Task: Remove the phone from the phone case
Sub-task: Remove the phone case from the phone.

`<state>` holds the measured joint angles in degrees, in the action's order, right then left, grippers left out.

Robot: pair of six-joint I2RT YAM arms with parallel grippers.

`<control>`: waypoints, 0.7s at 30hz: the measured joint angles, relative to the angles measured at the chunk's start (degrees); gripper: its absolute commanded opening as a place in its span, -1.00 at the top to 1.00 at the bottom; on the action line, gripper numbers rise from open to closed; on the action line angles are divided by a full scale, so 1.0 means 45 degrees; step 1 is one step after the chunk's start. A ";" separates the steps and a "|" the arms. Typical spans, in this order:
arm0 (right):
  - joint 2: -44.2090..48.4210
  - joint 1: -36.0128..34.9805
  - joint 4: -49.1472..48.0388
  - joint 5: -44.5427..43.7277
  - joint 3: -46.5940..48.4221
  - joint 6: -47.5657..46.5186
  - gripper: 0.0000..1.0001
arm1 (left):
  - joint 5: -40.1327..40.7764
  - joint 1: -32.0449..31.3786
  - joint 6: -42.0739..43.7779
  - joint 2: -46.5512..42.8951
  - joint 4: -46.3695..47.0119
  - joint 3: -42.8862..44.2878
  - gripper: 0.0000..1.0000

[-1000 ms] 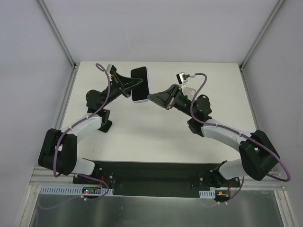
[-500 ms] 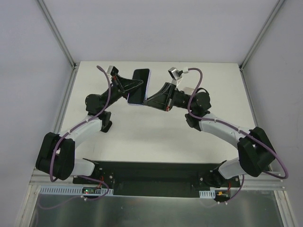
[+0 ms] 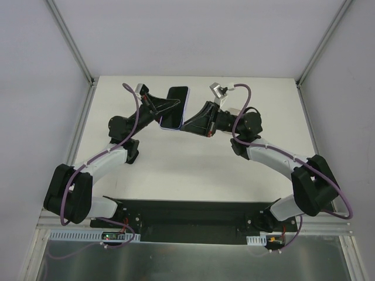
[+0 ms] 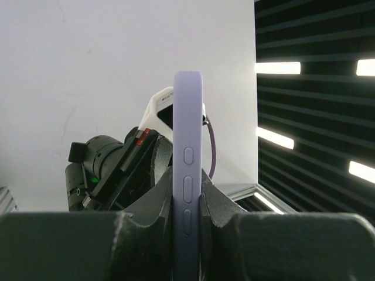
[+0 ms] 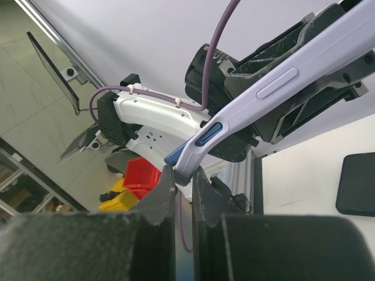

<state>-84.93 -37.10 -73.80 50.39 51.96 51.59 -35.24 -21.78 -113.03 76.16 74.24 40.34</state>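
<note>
Two pincers on one thing: black-screened slab phone (image 3: 177, 104), seated in lilac rubbery phone case (image 4: 187, 129), held above white worktop (image 3: 176, 164). Left pincer (image 4: 187, 202) clamped on case's face and back; right pincer (image 5: 179, 181) pinched on case's lower corner, long axis running away from it.

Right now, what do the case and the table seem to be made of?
The case looks like silicone or soft plastic: matte lavender, with rounded edges and moulded side buttons. The table is smooth matte white, perhaps laminate or painted board; the look leaves that open.
</note>
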 measured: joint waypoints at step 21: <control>0.0821 0.0607 0.5207 -0.2317 -0.0301 -0.0845 0.95 | 0.0981 0.0175 0.0646 0.0986 -0.1496 0.0078 1.00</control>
<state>-81.23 -34.37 -50.37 39.97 50.61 47.79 -30.83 -20.99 -110.13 80.60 67.51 40.69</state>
